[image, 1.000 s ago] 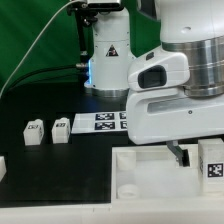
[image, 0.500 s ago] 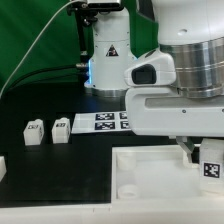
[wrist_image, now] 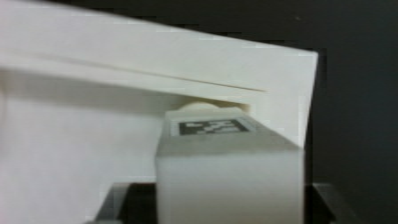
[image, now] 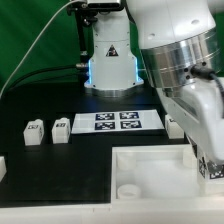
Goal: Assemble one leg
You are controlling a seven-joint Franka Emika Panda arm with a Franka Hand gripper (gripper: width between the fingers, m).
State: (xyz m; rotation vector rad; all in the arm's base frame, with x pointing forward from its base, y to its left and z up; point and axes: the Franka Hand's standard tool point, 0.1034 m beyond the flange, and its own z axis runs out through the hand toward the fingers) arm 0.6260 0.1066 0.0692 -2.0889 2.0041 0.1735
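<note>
claw (wrist_image: pixel 221 205): clenched on the leg (wrist_image: pixel 221 160), a dark finger (wrist_image: pixel 125 203) at each side of the white post; marker face toward the wrist camera; far end of the leg at a round socket of the large white panel (wrist_image: pixel 107 110). exterior view: leg (image: pixel 210 166) at the right edge, over the panel (image: pixel 150 170); marker board (image: pixel 115 122) behind; two loose legs (image: pixel 35 132) (image: pixel 60 129) at the left, well apart from the arm

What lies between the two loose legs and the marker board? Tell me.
Nothing: only bare black table separates the nearer leg from the marker board, shown in the exterior view.
</note>
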